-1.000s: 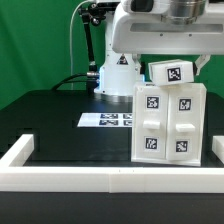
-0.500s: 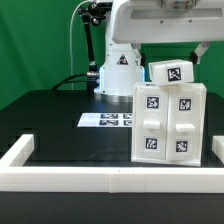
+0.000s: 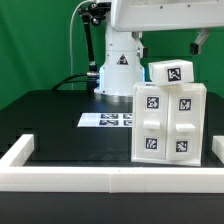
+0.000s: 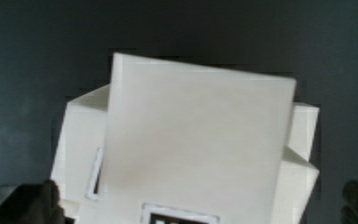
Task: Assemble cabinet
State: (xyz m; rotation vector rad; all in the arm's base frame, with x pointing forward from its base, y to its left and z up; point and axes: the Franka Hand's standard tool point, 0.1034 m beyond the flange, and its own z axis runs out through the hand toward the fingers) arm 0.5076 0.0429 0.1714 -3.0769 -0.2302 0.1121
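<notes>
The white cabinet (image 3: 168, 122) stands upright on the black table at the exterior view's right. Its front carries several black-and-white tags. A smaller white tagged block (image 3: 172, 72) sits on top of it. My gripper (image 3: 170, 42) hangs above that block, apart from it, with most of the hand cut off by the frame's top edge. In the wrist view the cabinet (image 4: 194, 120) takes up the middle and lower part of the picture. The dark fingertips (image 4: 25, 205) show at both sides of it, spread wide. My gripper (image 4: 190, 205) is open and holds nothing.
The marker board (image 3: 108, 120) lies flat on the table beside the cabinet, toward the exterior view's left. A long low white border wall (image 3: 100, 180) runs along the table's front and sides. The robot base (image 3: 118, 70) stands behind.
The hand has risen straight up from the cabinet's top, so most of it has left the exterior view. The cabinet and its top block have not moved.
</notes>
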